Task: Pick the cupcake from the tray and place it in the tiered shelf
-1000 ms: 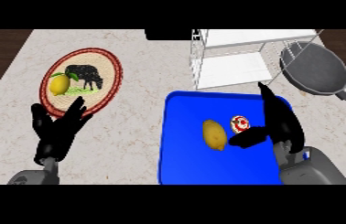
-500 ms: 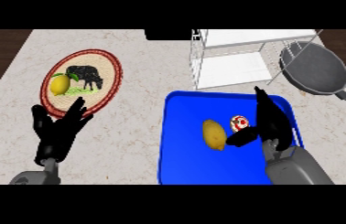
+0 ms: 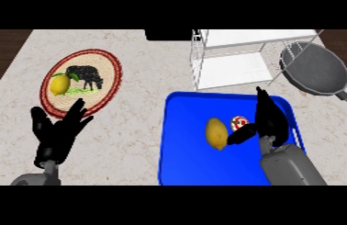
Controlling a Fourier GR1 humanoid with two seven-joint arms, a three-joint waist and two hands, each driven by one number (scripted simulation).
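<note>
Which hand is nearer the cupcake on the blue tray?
Right. The right hand is over the blue tray, beside the cupcake, thumb just below it. The left hand rests open across the counter, below the plate.

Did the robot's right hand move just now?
Yes. The right hand slid left across the blue tray, away from its right rim and closer to the cupcake.

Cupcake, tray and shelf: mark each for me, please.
cupcake (image 3: 238, 123), head view, on its red and white top.
tray (image 3: 186, 150), head view, on bare blue floor near its left rim.
shelf (image 3: 234, 70), head view, on its white lower tier.
</note>
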